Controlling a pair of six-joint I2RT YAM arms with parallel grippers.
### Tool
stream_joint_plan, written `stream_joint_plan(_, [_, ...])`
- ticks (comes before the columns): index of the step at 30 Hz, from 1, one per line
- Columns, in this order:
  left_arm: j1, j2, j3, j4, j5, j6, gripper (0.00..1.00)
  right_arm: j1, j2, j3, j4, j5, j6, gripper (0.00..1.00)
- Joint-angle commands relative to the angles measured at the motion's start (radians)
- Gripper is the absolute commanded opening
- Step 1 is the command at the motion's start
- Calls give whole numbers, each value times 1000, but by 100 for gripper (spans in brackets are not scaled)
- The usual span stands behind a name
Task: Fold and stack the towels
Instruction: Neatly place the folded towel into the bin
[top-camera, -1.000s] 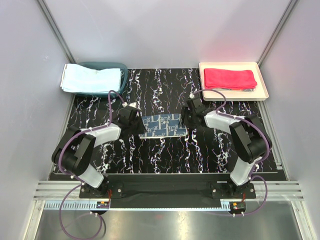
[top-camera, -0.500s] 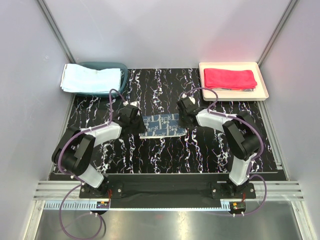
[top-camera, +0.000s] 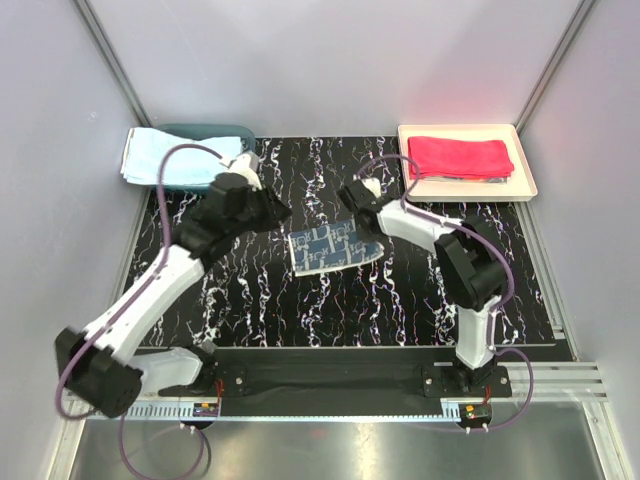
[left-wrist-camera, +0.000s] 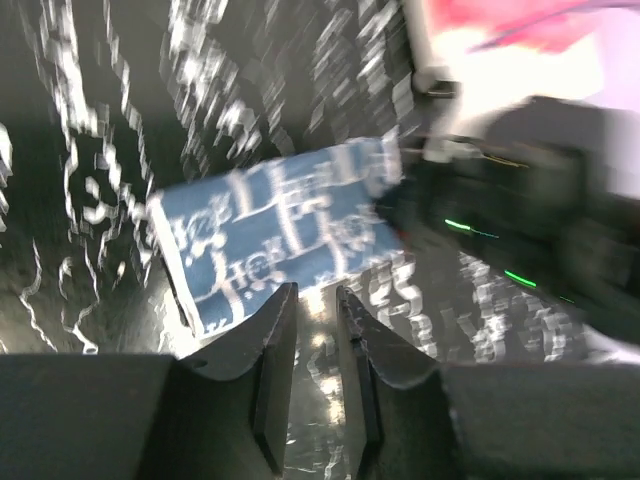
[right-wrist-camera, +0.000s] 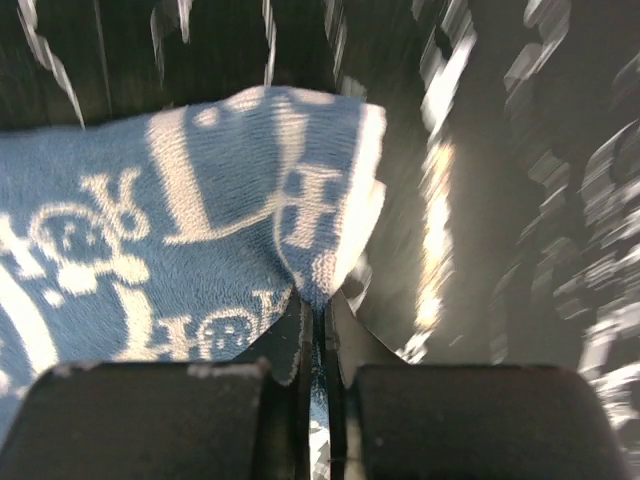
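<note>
Pinching the far right corner of the patterned blue towel (right-wrist-camera: 150, 230), my right fingers (right-wrist-camera: 335, 335) are pressed fully together with only a thin fold of cloth between them. The towel lies folded into a strip near the middle of the black marbled table (top-camera: 400, 300), turned a little askew. My left fingers (left-wrist-camera: 285, 345) are part-way apart with nothing between them, hovering high above the table off the towel's left end.

This cloth looks like light, soft terry. I judge it will sag and swing from any single point, and the folded layers may slide apart if only the top one is caught. The better hold is at a corner or along the folded edge, taking every layer at once, with a second grip at the opposite end so it travels flat. From my right wrist I cannot be sure how many layers I have.

The red-pink towel (top-camera: 460, 156) rests folded on the cream tray (top-camera: 525, 185) at the back right, and the light blue towel (top-camera: 180, 158) is draped over the teal basket (top-camera: 240, 131) at the back left.

The pale marks woven into the patterned towel look like block letters and small figures, perhaps an "L" and an "H" near the corner, but both wrist views are blurred and I can read no word or brand.
</note>
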Motion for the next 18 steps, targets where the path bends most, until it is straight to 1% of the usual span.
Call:
stream_joint_plan(1, [-2, -104, 85, -139, -10, 51, 28, -5, 76, 188, -118, 221, -152, 0])
stream_joint_plan(2, [-3, -141, 86, -177, -14, 64, 28, -6, 97, 264, -142, 267, -172, 0])
stream_joint_plan(4, [-2, -178, 92, -220, -33, 100, 29, -20, 162, 332, -155, 310, -235, 0])
stream_joint_plan(5, [0, -209, 92, -254, -36, 113, 29, -26, 184, 400, -174, 336, -250, 0])
stream_joint_plan(8, [1, -247, 88, -305, -48, 148, 29, -62, 251, 500, -164, 377, -318, 0])
stream_joint_plan(12, [1, -295, 77, -342, -50, 200, 29, -124, 328, 623, -147, 399, -403, 0])
stream_joint_plan(14, [1, -304, 63, -355, -79, 218, 29, -163, 380, 713, -145, 416, -459, 0])
stream_joint_plan(17, [3, -309, 40, -355, -67, 238, 29, -207, 445, 821, -113, 442, -512, 0])
stream_joint_plan(18, [4, -306, 28, -358, -68, 249, 29, -217, 462, 846, -101, 451, -558, 0])
